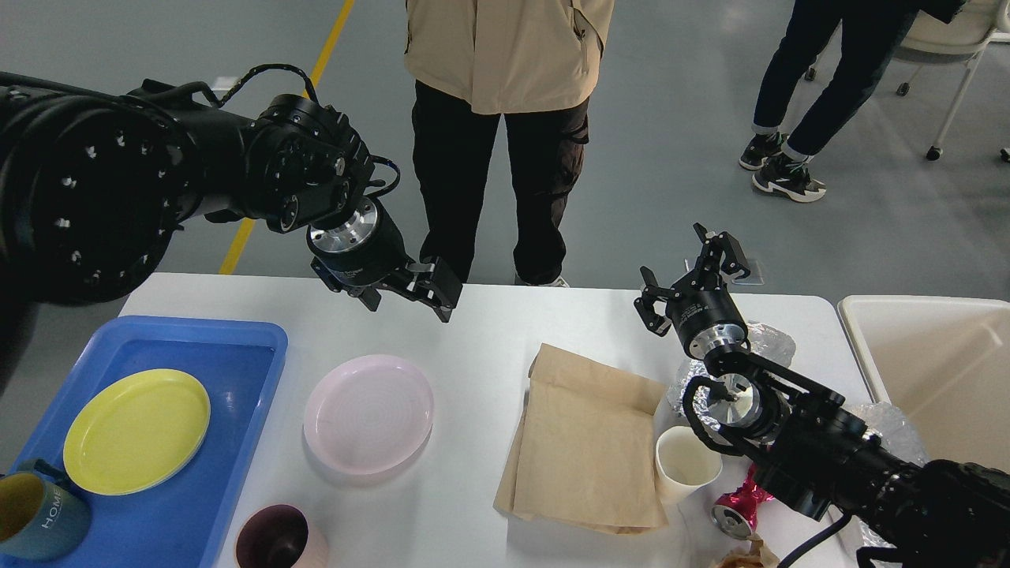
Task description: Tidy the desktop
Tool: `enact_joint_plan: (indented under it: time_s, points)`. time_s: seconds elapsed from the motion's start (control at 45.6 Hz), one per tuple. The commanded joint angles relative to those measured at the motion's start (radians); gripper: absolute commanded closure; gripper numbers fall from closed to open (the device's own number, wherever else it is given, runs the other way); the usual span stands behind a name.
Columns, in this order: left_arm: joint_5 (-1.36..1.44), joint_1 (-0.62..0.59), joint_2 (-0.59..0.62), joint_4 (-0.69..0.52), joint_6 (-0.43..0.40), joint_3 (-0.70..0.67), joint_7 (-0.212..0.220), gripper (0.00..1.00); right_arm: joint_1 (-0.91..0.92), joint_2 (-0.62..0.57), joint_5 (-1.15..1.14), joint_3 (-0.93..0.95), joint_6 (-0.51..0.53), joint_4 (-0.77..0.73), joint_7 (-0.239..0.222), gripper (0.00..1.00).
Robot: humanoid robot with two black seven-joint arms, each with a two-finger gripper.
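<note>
Here, the desktop (473, 347) fills the lower middle of the view, white, rounded at its corners. Left gripper (410, 293) hangs above the far edge at about 11 o'clock from the table's middle, jaws parted, holding nothing. Right gripper (690, 278) points up and away at 2 o'clock, jaws spread wide, empty. Pink plate (368, 413) lies on bare tabletop, just at 6 o'clock below the left gripper. Blue tray (237, 442) sits at 9 o'clock, carrying a yellow plate (136, 431) and a teal mug (35, 513). Dark-lined cup (280, 538) stands at 7 o'clock near the front edge. Brown paper bag (584, 442) lies flat at 4 o'clock; a white cup (685, 464) touches its right side. Crumpled foil (769, 341) and a red can (738, 511) sit partly behind the right arm. Cream bin (939, 371) stands at 3 o'clock, off the table's end.
</note>
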Motion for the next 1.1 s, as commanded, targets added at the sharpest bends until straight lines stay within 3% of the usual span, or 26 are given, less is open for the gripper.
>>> enact_joint_plan:
  time_s: [0.0, 0.57, 0.723, 1.074]
  points:
    - [0.000, 0.001, 0.008, 0.000, 0.000, -0.009, 0.000, 0.00, 0.000, -0.001, 0.000, 0.000, 0.000, 0.000, 0.000, 0.00]
    - [0.000, 0.021, 0.007, -0.061, -0.057, -0.058, 0.002, 0.00, 0.000, 0.001, 0.000, 0.000, 0.000, 0.000, 0.000, 0.00]
    - [0.000, 0.019, 0.004, -0.144, -0.067, -0.081, 0.000, 0.00, 0.000, 0.001, 0.000, 0.000, 0.000, 0.000, 0.000, 0.00]
    - [0.004, 0.000, 0.010, -0.348, -0.214, 0.029, 0.005, 0.00, 0.000, 0.001, 0.000, 0.000, 0.000, 0.000, 0.000, 0.00]
